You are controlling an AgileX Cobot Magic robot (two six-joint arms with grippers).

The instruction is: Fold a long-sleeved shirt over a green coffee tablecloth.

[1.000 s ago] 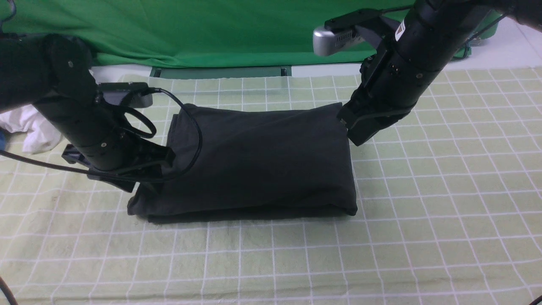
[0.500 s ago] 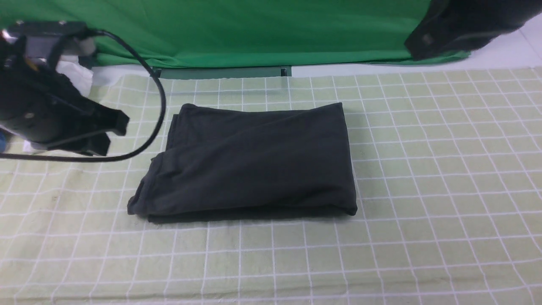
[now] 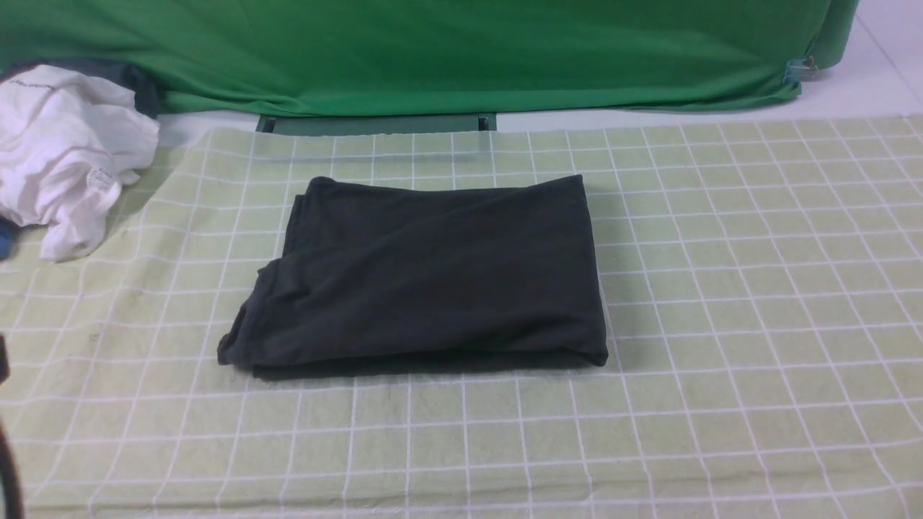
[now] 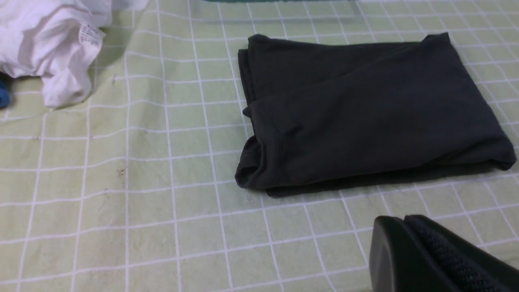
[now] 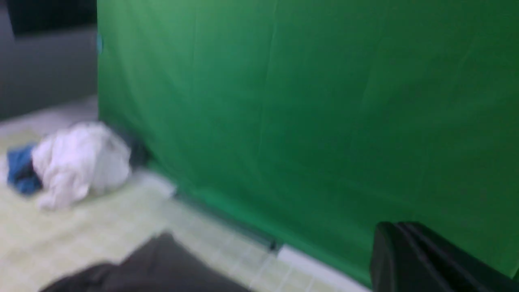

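Note:
The long-sleeved shirt (image 3: 425,270) lies folded into a thick black rectangle in the middle of the green coffee tablecloth (image 3: 757,288), with loose folds bunched at its left end. The left wrist view shows it too, the shirt (image 4: 365,113) resting flat on the gridded tablecloth (image 4: 121,194). My left gripper (image 4: 405,221) hangs above the cloth near the shirt's front edge, jaws shut and empty. My right gripper (image 5: 395,227) is raised high, facing the green backdrop, shut on nothing. Neither gripper shows in the front view.
A crumpled white garment (image 3: 61,155) sits at the far left edge of the tablecloth, with a scrap of blue fabric (image 5: 20,168) beside it. A plain green backdrop (image 3: 447,50) hangs behind the table.
Both arms have pulled away from the shirt's ends and left the front view. The left gripper has shut. The folded shirt has stayed in place.

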